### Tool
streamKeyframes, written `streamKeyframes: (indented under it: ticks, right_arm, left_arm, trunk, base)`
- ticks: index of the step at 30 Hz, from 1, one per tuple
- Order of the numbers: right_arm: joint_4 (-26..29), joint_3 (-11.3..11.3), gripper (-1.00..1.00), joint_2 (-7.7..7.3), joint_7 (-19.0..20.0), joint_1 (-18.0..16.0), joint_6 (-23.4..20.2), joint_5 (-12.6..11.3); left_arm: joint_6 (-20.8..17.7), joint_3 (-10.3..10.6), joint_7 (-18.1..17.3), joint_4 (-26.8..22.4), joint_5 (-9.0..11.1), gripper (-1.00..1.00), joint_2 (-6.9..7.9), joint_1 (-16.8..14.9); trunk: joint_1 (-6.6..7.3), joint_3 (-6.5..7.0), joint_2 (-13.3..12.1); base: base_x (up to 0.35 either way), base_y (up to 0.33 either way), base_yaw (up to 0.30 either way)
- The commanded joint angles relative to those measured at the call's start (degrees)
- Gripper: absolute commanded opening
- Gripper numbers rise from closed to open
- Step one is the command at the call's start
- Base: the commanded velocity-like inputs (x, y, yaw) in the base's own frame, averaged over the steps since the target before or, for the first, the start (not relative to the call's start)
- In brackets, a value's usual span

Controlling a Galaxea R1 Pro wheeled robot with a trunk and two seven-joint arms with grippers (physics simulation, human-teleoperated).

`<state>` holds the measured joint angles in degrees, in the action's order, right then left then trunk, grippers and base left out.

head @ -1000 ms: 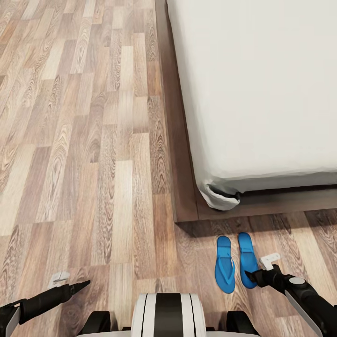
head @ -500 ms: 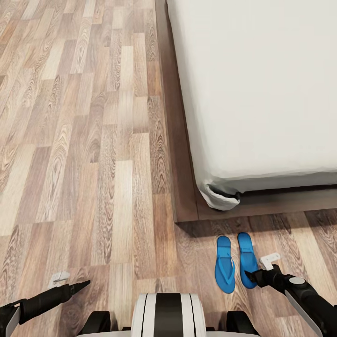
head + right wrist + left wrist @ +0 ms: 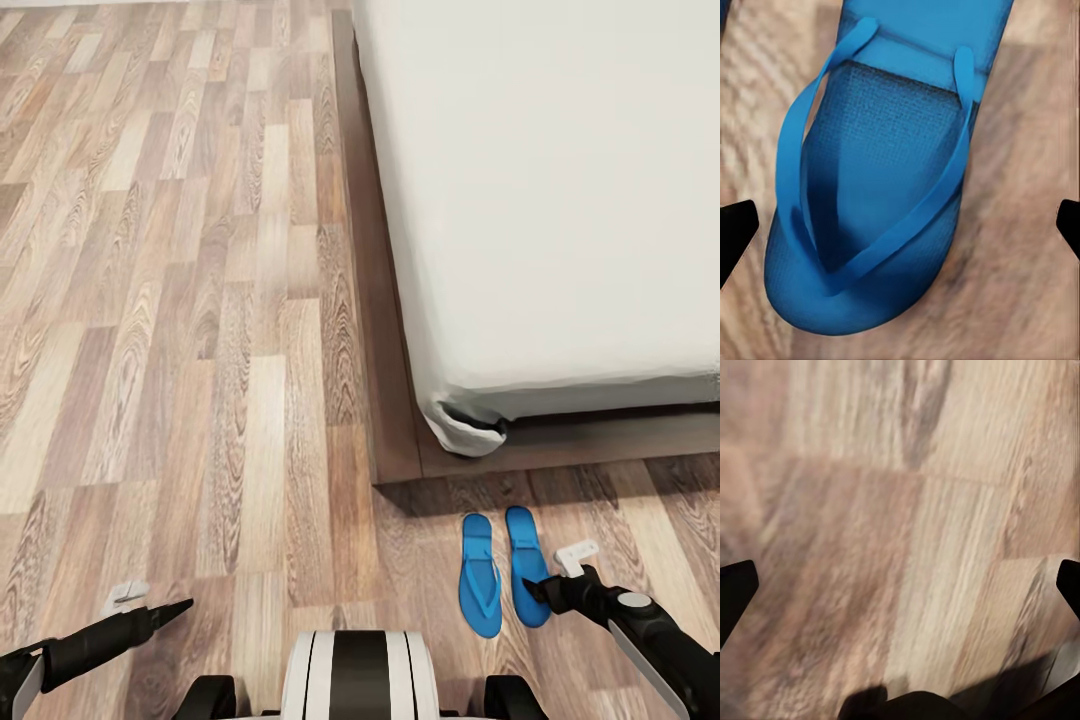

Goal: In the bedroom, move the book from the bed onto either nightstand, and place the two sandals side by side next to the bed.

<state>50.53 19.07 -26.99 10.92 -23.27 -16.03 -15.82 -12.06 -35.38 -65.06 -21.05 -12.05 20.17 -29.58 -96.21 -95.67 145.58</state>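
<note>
Two bright-blue sandals lie side by side on the wood floor, the left one (image 3: pixel 480 577) and the right one (image 3: pixel 524 560), just off the corner of the bed (image 3: pixel 392 420) with its light-grey mattress (image 3: pixel 560 200). My right gripper (image 3: pixel 556 572) hovers open over the near end of the right sandal. In the right wrist view that sandal (image 3: pixel 885 187) lies between the spread black fingertips (image 3: pixel 735 229), untouched. My left gripper (image 3: pixel 155 600) hangs open above bare floor at the lower left; its wrist view has blurred planks (image 3: pixel 900 510). The book and the nightstand are out of view.
Wood-plank floor (image 3: pixel 180 300) stretches along the bed's left side. The dark-brown bed frame's edge (image 3: pixel 560 435) juts out low beyond the mattress. My base (image 3: pixel 358 675) sits at the bottom middle.
The whole head picture has shifted slightly, so the camera moved. Both arms hold the same pose and the sandals lie as before.
</note>
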Motion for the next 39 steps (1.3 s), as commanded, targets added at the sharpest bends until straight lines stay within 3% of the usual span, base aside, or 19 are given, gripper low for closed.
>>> streamKeyframes:
  ticks: [1, 14, 17, 19, 20, 22, 23, 24, 25, 26, 27, 29, 34, 39]
  right_arm:
    - [0.1, 0.2, 1.0, -0.06, 0.0, 0.0, -0.3, -0.4]
    - [0.7, -0.1, 1.0, -0.64, 0.7, 0.0, -1.0, -1.0]
    - [0.7, -0.2, 1.0, -1.19, 2.4, 0.1, -1.1, -1.9]
    - [0.4, -0.2, 1.0, -3.19, 6.8, 0.1, -1.1, -5.0]
    - [-0.7, -0.3, 1.0, -7.94, 17.4, 0.2, -0.9, -12.1]
    - [-5.5, -0.3, 1.0, -11.92, 27.8, 0.2, -0.6, -18.6]
    - [-9.9, -0.2, 1.0, -13.1, 32.9, 0.2, -0.5, -21.3]
    - [-12.6, -0.2, 1.0, -13.5, 35.3, 0.2, -0.4, -22.5]
    - [-22.1, -0.2, 1.0, -14.28, 41.3, 0.2, 0.3, -25.0]
    - [-28.4, -0.2, 1.0, -14.58, 44.3, 0.2, 1.8, -26.1]
    - [-31.1, -0.2, 1.0, -14.68, 45.5, 0.2, 2.9, -26.5]
    - [-39.7, -0.2, 1.0, -14.95, 49.8, 0.2, 8.5, -27.5]
    - [-43.7, -0.1, 1.0, -14.59, 52.1, 0.2, 12.2, -27.9]
    - [-44.5, -0.1, 1.0, -10.93, 52.4, 0.2, 13.0, -27.8]
  left_arm:
    - [-0.6, -0.5, -0.4, 0.0, -0.4, 1.0, -0.06, 0.0]
    - [-0.7, -0.5, -0.4, 0.0, -0.5, 1.0, -0.06, 0.0]
    - [-0.7, -0.5, -0.4, 0.0, -0.4, 1.0, -0.05, 0.0]
    - [-0.7, -0.5, -0.4, 0.0, -0.4, 1.0, -0.05, 0.0]
    - [-0.7, -0.5, -0.4, 0.0, -0.4, 1.0, -0.08, 0.0]
    - [-0.6, -0.5, -0.3, 0.6, -0.4, 1.0, -0.11, 0.0]
    - [-0.5, -0.5, -0.2, 1.5, -0.4, 1.0, -0.12, 0.0]
    - [-0.5, -0.5, -0.1, 2.1, -0.4, 1.0, -0.12, 0.0]
    - [-0.2, -0.5, 0.2, 3.9, -0.4, 1.0, -0.13, 0.0]
    - [0.3, -0.5, 0.4, 4.8, -0.4, 1.0, -0.13, 0.0]
    - [0.7, -0.6, 0.5, 5.2, -0.4, 1.0, -0.11, 0.0]
    - [2.8, -0.6, 0.7, 7.7, -0.4, 1.0, 0.06, 0.0]
    - [5.8, -0.7, 1.1, 11.3, -0.3, 1.0, 0.2, 0.0]
    - [7.4, -0.6, 2.2, 12.1, -0.3, 1.0, -0.06, 0.0]
  trunk:
    - [0.03, 0.2, 0.0]
    - [0.37, 3.08, -0.2]
    - [0.44, 3.74, -0.2]
    - [0.5, 4.19, -0.2]
    - [0.52, 4.41, -0.3]
    - [0.57, 4.85, -0.3]
    - [0.6, 5.07, -0.3]
    - [0.62, 5.29, -0.3]
    - [0.65, 5.52, -0.3]
    - [0.68, 5.74, -0.3]
    - [0.7, 5.96, -0.3]
    - [0.75, 6.4, -0.4]
    - [0.88, 7.51, -0.4]
    - [1.01, 8.62, -0.5]
  base:
    - [0.0, 0.0, 0.0]
    - [0.0, 0.0, 0.0]
    - [0.0, 0.0, 0.0]
    - [0.0, 0.0, 0.0]
    - [0.0, 0.0, 0.0]
    - [0.0, 0.0, 0.0]
    - [0.0, 0.0, 0.0]
    - [0.0, 0.0, 0.0]
    - [0.0, 0.0, 0.0]
    - [0.0, 0.0, 0.0]
    - [0.0, 0.0, 0.0]
    - [0.0, 0.0, 0.0]
    - [0.0, 0.0, 0.0]
    - [0.0, 0.0, 0.0]
